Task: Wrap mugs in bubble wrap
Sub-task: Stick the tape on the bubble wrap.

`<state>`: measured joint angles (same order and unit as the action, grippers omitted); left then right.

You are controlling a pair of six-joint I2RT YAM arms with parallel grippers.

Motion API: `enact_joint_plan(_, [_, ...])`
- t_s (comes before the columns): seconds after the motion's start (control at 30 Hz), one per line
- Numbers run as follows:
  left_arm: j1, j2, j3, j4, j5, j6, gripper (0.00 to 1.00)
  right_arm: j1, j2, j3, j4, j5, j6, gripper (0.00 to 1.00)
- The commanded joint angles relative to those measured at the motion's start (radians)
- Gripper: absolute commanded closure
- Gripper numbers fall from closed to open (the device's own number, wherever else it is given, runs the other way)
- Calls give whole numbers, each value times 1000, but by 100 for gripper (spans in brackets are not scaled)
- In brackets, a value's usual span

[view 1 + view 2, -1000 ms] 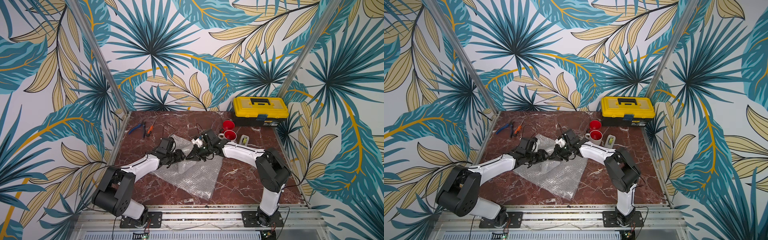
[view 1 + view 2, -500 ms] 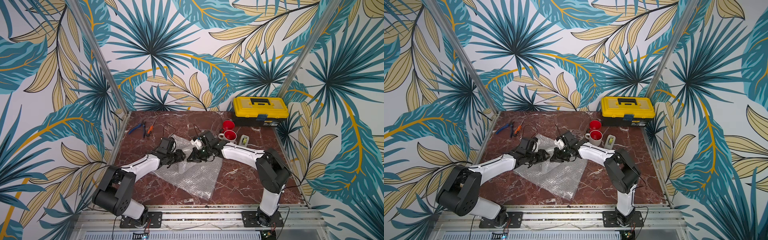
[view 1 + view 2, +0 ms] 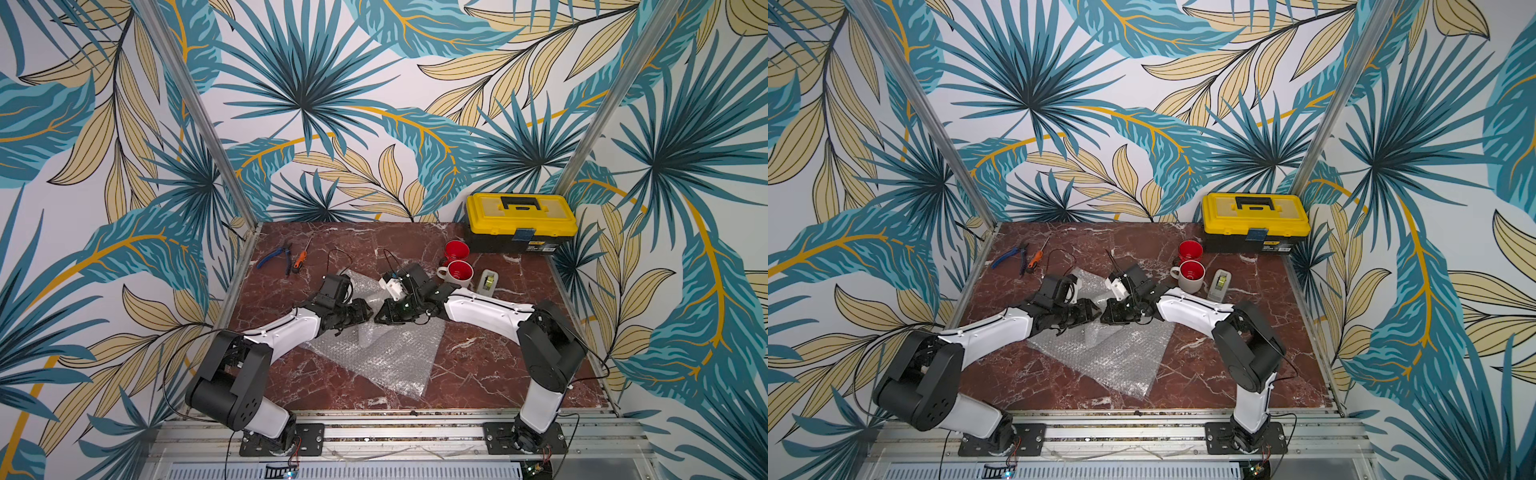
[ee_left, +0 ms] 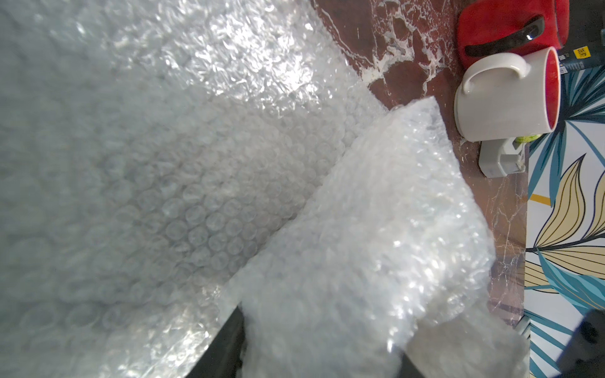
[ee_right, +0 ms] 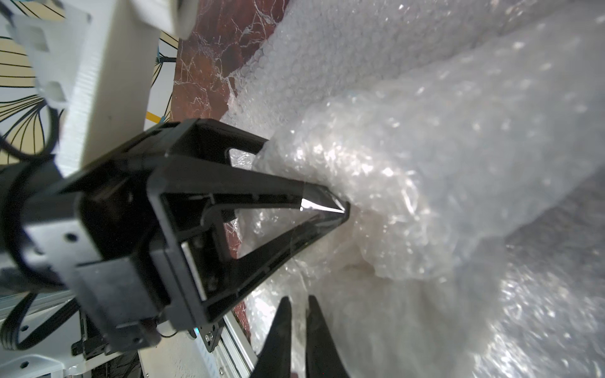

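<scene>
1. The left gripper point(image 3: 366, 313) is about half open and clamped on a puffy bundle of clear bubble wrap point(image 4: 360, 245). In the left wrist view the bundle fills the space between its black fingers point(image 4: 226, 340). In the right wrist view one finger presses into the crinkled plastic. What the bundle encloses cannot be made out.
2. The right gripper point(image 5: 298, 299) faces the left one tip to tip. Its jaws are parted by only a narrow slit with nothing between them. It is close up to the same bundle, but I cannot tell whether it touches.
3. The bundle sits near the middle of the red-brown marble tabletop point(image 3: 478, 365), at the far edge of a flat sheet of bubble wrap point(image 3: 386, 361) that spreads toward the near edge. A second piece of bubble wrap point(image 3: 359, 282) shows just behind the grippers.
4. Toward the far right corner stands a white ceramic mug with a red inside point(image 3: 457, 272), upright, with its handle pointing toward the left edge. Just behind it is an all-red ceramic mug point(image 3: 456, 250), also upright and mouth up.
5. A small grey tape dispenser point(image 3: 487, 281) stands just beside the white mug, on the right-edge side.
6. A yellow plastic toolbox with a black handle point(image 3: 519, 220) fills the far right corner. Its lid is shut and its contents are hidden.
7. Blue-handled pliers point(image 3: 274, 257) and an orange-handled screwdriver point(image 3: 300, 259) lie side by side near the far left corner.
</scene>
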<state>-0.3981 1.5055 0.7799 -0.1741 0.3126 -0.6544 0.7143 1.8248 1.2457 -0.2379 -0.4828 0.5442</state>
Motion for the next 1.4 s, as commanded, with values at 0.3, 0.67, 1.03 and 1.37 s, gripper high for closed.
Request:
enact_joint_plan(0.3, [-8,19,14,-30,6,9,49,-3,-53,43,-96,102,3,73])
enact_joint_plan(0.67, [-10,24,19,-30,7,9,49,-4,-86,25,-138,95,8,62])
enact_joint_plan(1.03, [-13,29,24,-30,9,9,49,-4,-65,22,-12,8,92,66])
enact_joint_plan(1.37, [-14,32,25,-30,9,10,49,-4,-4,7,85,-10,120,78])
